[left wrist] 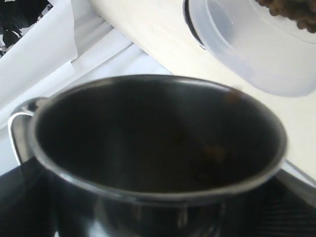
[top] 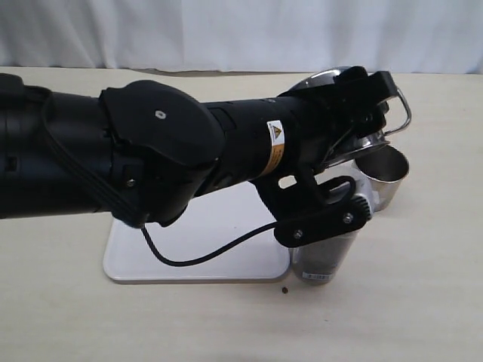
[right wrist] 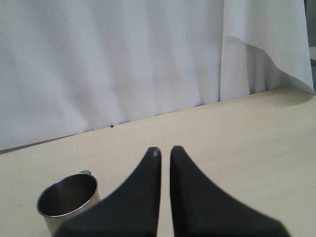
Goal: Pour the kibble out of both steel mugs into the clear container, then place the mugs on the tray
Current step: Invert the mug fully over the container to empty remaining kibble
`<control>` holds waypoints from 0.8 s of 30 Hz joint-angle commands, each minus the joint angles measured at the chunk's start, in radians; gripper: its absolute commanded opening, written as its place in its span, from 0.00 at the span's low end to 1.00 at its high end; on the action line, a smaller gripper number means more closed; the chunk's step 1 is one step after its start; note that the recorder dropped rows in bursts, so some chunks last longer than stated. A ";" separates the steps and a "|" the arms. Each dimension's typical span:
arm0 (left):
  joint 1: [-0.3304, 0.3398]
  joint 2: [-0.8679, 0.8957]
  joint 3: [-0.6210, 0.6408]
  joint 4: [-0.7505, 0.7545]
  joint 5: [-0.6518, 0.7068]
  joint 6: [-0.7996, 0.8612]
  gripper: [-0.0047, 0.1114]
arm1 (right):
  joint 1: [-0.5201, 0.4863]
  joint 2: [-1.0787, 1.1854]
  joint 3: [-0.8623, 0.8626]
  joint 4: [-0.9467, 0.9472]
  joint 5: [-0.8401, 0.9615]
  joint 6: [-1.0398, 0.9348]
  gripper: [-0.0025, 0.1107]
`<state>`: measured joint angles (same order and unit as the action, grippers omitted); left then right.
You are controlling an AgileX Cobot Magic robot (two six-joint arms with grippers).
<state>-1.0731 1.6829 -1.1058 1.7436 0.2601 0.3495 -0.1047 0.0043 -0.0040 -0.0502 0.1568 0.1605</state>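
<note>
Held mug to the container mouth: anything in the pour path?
Nothing visible. The left gripper tips the held mug over the clear container; the left wrist view shows only air between rim and mouth. The second mug stands beside the container.

The pale beige table (top: 423, 302) carries a white tray (top: 204, 260) near its middle. A clear container (top: 326, 258) stands just right of the tray's near right corner. Just beyond it, slightly farther right, is an upright steel mug (top: 386, 175). One small brown pellet (top: 285, 289) lies on the table close to the tray's near edge.
</note>
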 commanded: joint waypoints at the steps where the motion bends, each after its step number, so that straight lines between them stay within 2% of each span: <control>1: -0.009 -0.006 -0.007 0.001 -0.017 0.024 0.04 | 0.001 -0.004 0.004 0.003 0.005 -0.001 0.07; 24: -0.009 -0.006 -0.026 0.001 -0.030 0.206 0.04 | 0.001 -0.004 0.004 0.003 0.005 -0.001 0.07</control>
<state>-1.0731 1.6829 -1.1231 1.7454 0.2309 0.5254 -0.1047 0.0043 -0.0040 -0.0502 0.1568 0.1605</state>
